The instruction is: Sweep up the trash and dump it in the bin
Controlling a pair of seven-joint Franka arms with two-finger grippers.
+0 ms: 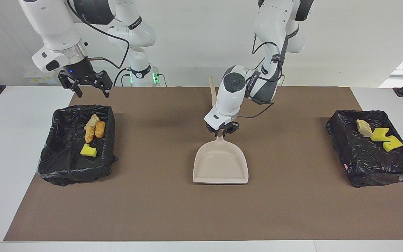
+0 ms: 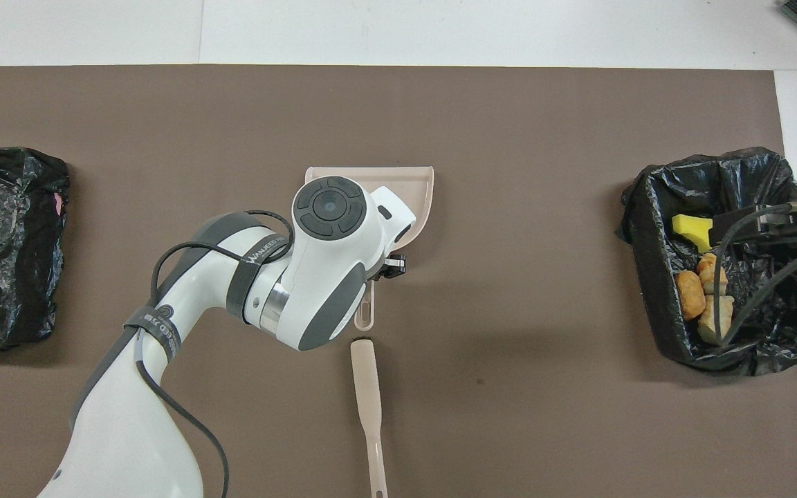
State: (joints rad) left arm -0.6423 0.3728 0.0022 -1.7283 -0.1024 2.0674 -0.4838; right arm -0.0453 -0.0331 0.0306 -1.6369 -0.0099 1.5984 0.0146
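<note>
At mid-table the left claw (image 1: pixel 222 132) grips the dustpan (image 1: pixel 221 164) handle, the right claw (image 1: pixel 85 85) waits wide over one bin (image 1: pixel 47 154), all trash (image 1: pixel 94 130) lies binned, so release should be gentle, pan flat.

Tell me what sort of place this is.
Most likely a robotics lab test bench, not a home: two robot arms mounted at a table covered by a brown mat, with a dustpan and two bag-lined bins staged on it.
</note>
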